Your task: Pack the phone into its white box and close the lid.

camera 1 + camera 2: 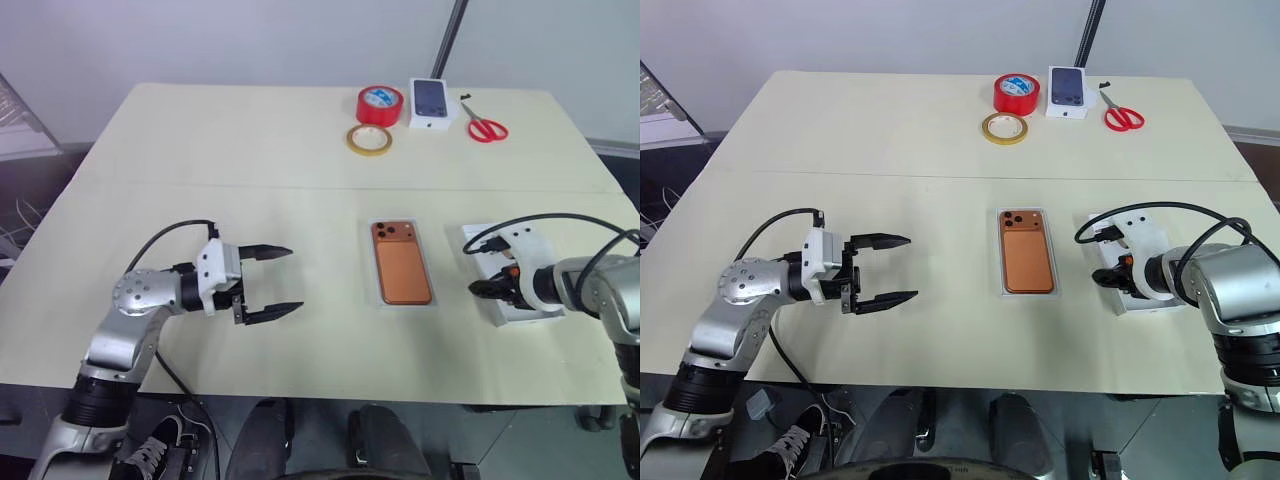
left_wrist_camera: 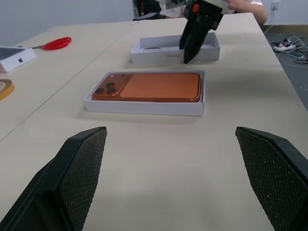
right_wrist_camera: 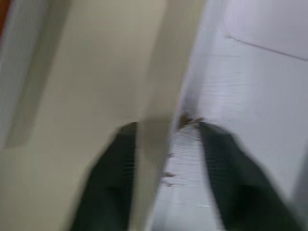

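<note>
Left hand [image 1: 268,283] open, table [image 1: 250,150] edge near

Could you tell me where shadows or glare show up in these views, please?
Left wrist view: a soft sheen on the phone, no hard glare; the white box throws a thin shadow onto the table along its near wall. Left eye view: even, diffuse light, no hard shadows.

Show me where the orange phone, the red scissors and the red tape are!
phone [image 1: 402,265]: left eye view, middle of its orange back.
scissors [image 1: 489,130]: left eye view, on the red handles.
red tape roll [image 1: 380,104]: left eye view, on its top face.
</note>
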You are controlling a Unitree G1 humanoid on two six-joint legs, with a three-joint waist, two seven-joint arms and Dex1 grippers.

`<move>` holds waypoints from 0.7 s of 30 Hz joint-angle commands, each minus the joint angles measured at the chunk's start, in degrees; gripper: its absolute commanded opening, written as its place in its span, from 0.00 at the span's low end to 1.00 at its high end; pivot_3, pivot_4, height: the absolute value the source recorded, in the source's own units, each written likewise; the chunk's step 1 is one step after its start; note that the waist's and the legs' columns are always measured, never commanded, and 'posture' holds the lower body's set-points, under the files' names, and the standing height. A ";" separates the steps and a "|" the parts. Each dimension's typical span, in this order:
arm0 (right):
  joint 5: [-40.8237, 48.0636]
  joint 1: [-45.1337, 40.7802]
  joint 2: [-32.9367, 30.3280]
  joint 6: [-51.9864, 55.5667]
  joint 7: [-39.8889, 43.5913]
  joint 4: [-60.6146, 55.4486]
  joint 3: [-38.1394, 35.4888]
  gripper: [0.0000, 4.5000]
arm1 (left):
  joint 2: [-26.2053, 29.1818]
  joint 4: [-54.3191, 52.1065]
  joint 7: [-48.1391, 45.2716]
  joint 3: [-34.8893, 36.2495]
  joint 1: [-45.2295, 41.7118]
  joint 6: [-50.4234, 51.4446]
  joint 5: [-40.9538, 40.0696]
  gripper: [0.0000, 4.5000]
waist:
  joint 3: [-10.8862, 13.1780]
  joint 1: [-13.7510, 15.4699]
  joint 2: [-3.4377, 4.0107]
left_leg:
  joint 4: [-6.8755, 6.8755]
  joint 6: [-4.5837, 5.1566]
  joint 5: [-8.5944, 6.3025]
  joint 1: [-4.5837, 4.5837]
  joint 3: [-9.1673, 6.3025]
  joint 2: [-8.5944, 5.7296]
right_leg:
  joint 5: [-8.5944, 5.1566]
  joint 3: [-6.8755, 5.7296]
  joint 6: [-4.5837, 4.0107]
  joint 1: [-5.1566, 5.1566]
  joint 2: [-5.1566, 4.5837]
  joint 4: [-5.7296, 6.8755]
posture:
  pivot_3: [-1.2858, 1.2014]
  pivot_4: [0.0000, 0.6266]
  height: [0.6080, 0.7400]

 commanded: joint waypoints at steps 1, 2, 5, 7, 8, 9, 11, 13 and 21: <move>-1.33 -0.10 0.16 -2.15 -2.21 0.24 -0.68 0.01 | 0.44 -2.49 1.03 -0.13 0.84 0.43 -0.03 1.00 | 0.00 -0.01 0.00 | -0.01 0.00 0.00 0.00 0.00 0.00 | 0.00 0.00 0.00 -0.01 0.01 0.01 | 0.52 0.24 1.00; -1.24 -0.12 0.50 -2.16 -2.53 0.40 -0.73 0.01 | 0.56 -2.55 1.15 -0.18 0.94 0.44 0.12 1.00 | 0.00 -0.04 0.00 | -0.01 0.00 0.00 0.00 0.00 0.00 | 0.00 0.00 0.00 -0.01 0.01 0.01 | 0.52 0.24 1.00; -1.20 -0.36 2.24 -1.77 -4.44 0.54 -1.89 0.01 | 0.84 -2.38 1.60 -0.26 0.67 0.61 0.36 1.00 | -0.02 -0.12 -0.04 | 0.00 0.00 0.00 0.01 0.00 0.01 | 0.00 0.00 0.00 0.00 0.03 0.02 | 0.52 0.24 1.00; -1.24 -0.63 3.73 -1.16 -5.71 0.81 -3.29 0.01 | 1.00 -2.16 1.65 -0.27 0.40 0.71 0.28 1.00 | -0.02 -0.24 -0.04 | 0.01 0.00 0.00 0.01 0.00 0.01 | 0.00 0.00 0.00 0.02 0.04 0.02 | 0.52 0.24 1.00; -0.92 -0.69 4.29 -0.81 -5.80 1.03 -3.94 0.01 | 1.05 -2.07 1.66 -0.28 0.27 0.72 0.29 1.00 | -0.02 -0.34 -0.04 | 0.01 0.00 0.00 0.01 0.00 0.01 | 0.00 0.00 0.00 0.02 0.04 0.02 | 0.52 0.24 1.00; -0.32 -0.73 4.92 -0.44 -5.57 1.14 -5.01 0.01 | 1.11 -2.02 1.68 -0.37 0.16 0.80 0.32 1.00 | -0.02 -0.57 -0.04 | 0.01 0.00 0.00 0.02 -0.01 0.01 | 0.00 0.00 0.00 0.03 0.04 0.02 | 0.52 0.24 1.00; 0.73 -1.62 6.24 0.56 -5.27 1.46 -7.13 0.01 | 1.32 -1.78 1.57 -0.56 -0.01 0.94 0.41 1.00 | -0.02 -0.85 -0.04 | 0.00 0.00 0.00 0.02 -0.01 0.01 | 0.00 0.00 0.00 0.03 0.04 0.03 | 0.52 0.24 1.00; 1.17 -3.13 7.46 1.56 -5.57 1.96 -8.56 0.01 | 1.37 -1.49 1.52 -0.76 -0.23 1.22 0.43 1.00 | -0.01 -0.93 -0.01 | 0.00 0.00 0.00 0.01 -0.01 0.01 | 0.00 0.00 0.00 0.01 0.04 0.03 | 0.52 0.24 1.00; 6.31 -10.41 17.97 3.04 -4.72 1.69 -16.62 0.01 | 1.13 -0.45 1.77 -1.63 -1.80 2.52 0.49 1.00 | 0.00 -1.06 0.01 | -0.05 0.00 0.00 0.00 0.00 0.04 | 0.00 0.03 0.01 -0.07 0.10 0.08 | 0.52 0.24 1.00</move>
